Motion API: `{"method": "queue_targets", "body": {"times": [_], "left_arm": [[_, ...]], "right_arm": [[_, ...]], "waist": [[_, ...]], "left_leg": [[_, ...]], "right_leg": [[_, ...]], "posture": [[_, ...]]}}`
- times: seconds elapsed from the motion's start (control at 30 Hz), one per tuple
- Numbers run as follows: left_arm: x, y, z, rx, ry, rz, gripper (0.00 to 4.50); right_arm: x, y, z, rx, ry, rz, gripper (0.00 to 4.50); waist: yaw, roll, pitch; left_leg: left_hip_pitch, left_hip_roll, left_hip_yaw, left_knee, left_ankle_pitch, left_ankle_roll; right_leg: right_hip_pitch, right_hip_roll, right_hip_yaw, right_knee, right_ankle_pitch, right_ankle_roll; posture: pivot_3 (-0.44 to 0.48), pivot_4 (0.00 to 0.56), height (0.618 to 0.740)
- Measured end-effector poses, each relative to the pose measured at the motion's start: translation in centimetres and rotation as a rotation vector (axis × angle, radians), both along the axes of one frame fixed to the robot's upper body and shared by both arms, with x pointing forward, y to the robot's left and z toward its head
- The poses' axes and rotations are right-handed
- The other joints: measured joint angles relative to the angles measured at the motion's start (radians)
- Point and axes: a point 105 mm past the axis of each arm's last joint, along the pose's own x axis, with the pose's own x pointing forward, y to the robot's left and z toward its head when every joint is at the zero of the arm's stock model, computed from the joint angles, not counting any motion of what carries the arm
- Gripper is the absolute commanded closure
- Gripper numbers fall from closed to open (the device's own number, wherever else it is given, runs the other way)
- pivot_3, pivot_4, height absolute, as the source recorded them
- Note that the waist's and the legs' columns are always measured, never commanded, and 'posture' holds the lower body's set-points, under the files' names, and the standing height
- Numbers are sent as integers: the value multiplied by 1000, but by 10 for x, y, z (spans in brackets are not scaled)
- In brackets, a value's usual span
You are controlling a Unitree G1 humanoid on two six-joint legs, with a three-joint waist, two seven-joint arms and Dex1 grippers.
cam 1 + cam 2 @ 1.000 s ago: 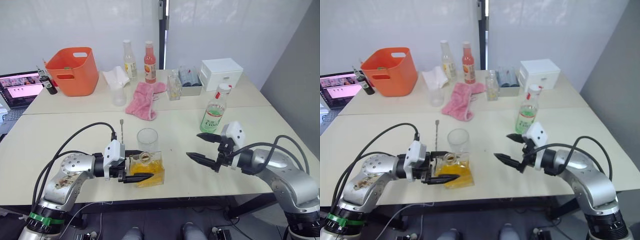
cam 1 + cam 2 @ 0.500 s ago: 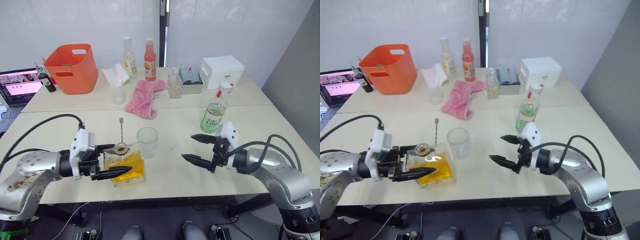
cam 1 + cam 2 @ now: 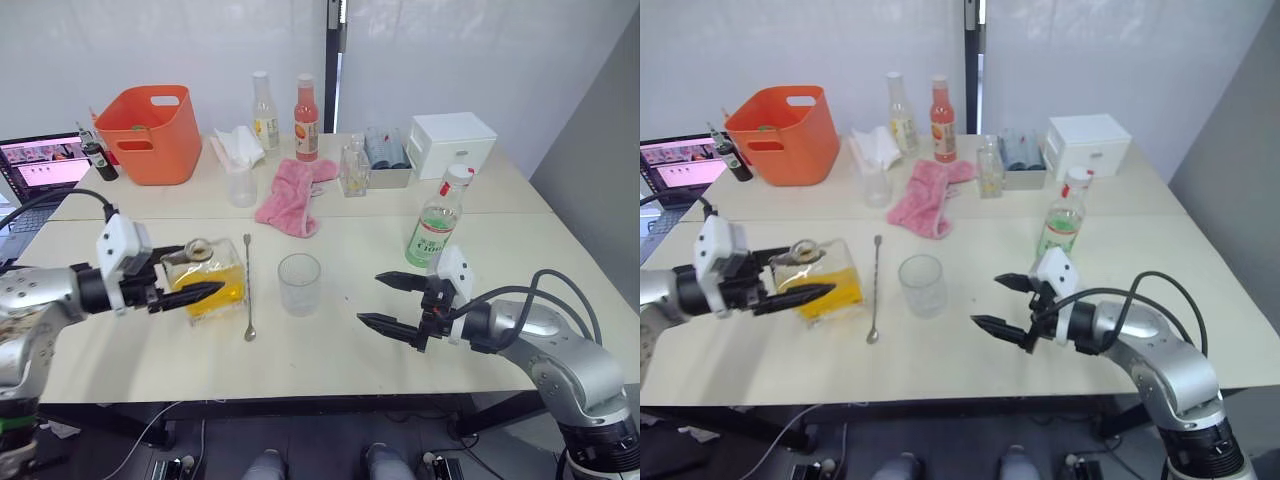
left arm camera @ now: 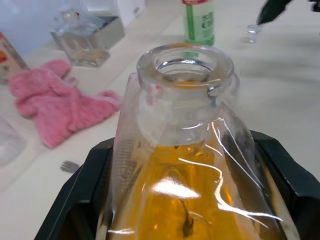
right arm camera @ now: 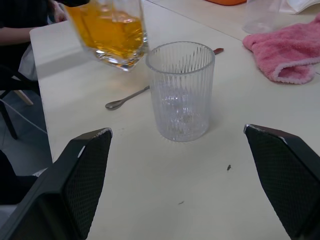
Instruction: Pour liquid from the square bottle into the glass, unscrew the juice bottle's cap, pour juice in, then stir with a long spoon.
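Head views: the left end effector point(image 3: 165, 285) is clamped on the square bottle point(image 3: 208, 279), one finger on each flat side, holding it tilted just off the counter point(image 3: 330, 350). The amber liquid fills roughly the lower half, and the mouth is open. The long spoon point(image 3: 248, 288) lies flat on the counter just beyond the bottle, and the glass point(image 3: 299, 284) stands upright past the spoon, apart from both. The right end effector point(image 3: 398, 303) hovers spread wide and empty on the far side of the glass, with the juice bottle point(image 3: 435, 229) standing behind it, its white cap point(image 3: 455, 175) on.

Left wrist view: the bottle neck point(image 4: 185, 75) rises between the black fingers point(image 4: 280, 170), which press against the body low down. Thick, smooth glass like this is probably heavy and slippery, and it would chip if knocked, so the low grip across the flat faces looks sound.

Right wrist view: the ribbed glass point(image 5: 182, 90) sits midway between the open fingers point(image 5: 85, 170), looking empty, so the first pour appears not yet done. It seems light and easy to tip; steadying it around the ribbed wall would suit. The spoon bowl point(image 5: 114, 104) lies beside it, thin and stiff, best pinched at the stem.
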Motion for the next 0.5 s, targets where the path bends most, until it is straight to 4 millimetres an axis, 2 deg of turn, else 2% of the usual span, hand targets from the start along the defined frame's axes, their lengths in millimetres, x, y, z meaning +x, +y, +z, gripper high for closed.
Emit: {"method": "queue_targets", "body": {"times": [0.23,0.5], "left_arm": [[45,-16,-3,38,-150,60,1678],[75,-38,-16,160,-304,49,1678]], "right_arm": [[0,5,3,15,-14,-21,0],[-1,13,7,38,-22,-45,0]], "waist": [[-5,-1,0],[-12,-1,0]], "left_leg": [[-1,0,0,0,0,0],[-1,0,0,0,0,0]], "right_leg": [[-1,0,0,0,2,-3],[-1,0,0,0,2,-3]], "posture": [[0,150,739],[0,150,739]]}}
